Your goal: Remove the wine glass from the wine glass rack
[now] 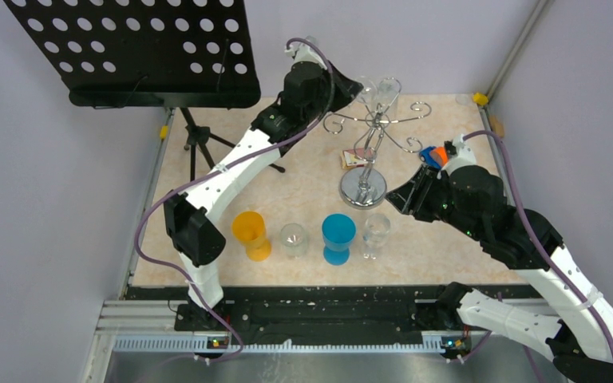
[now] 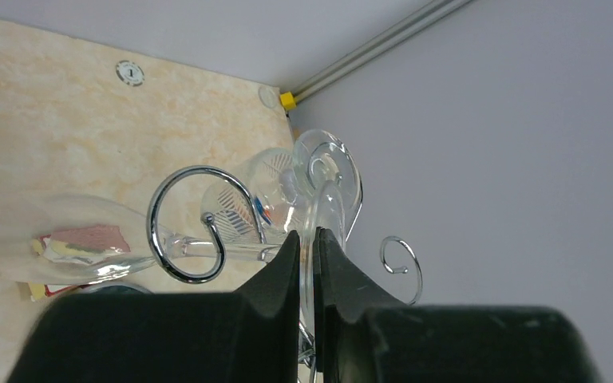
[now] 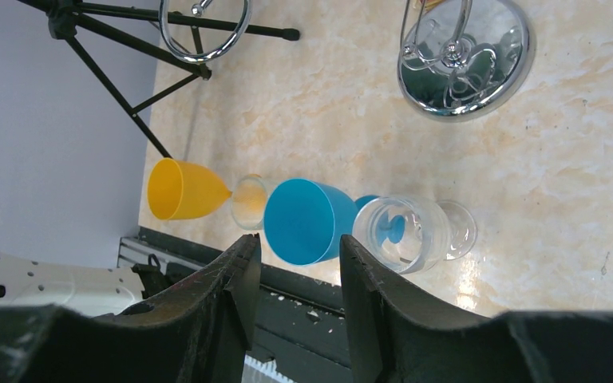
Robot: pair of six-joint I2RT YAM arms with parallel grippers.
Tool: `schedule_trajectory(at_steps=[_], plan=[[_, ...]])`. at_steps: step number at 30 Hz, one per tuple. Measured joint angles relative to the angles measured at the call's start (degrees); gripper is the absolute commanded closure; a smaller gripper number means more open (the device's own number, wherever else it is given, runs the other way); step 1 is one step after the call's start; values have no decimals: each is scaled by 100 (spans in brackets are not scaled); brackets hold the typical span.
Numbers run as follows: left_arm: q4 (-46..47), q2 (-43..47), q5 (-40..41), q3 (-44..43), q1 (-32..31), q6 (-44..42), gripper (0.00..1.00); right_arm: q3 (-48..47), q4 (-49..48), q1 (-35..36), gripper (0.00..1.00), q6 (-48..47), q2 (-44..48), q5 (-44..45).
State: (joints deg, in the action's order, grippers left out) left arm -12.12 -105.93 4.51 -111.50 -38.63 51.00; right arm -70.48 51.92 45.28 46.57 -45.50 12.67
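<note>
We are reaching our left hand (image 2: 306,236) across the counter (image 1: 303,179), clenching the wine glass (image 2: 325,169) by its foot (it is hanging on the wine glass rack (image 1: 362,190)). Our right hand (image 3: 298,242) is hovering released beside the rack's base.

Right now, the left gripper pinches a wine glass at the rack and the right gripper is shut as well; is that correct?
Not quite: the right gripper is open, its fingers apart, as the right wrist view shows. The left gripper does pinch the wine glass at the rack.
</note>
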Motion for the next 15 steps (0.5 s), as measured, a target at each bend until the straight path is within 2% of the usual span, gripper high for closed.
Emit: schedule_trajectory(at_steps=[8,15], plan=[[-74,44,-223,79,2,28,100,0,0,0,57,2,0,-2],[-553,398,-166,262,2,-278,100,0,-7,0,54,2,-2,-2]])
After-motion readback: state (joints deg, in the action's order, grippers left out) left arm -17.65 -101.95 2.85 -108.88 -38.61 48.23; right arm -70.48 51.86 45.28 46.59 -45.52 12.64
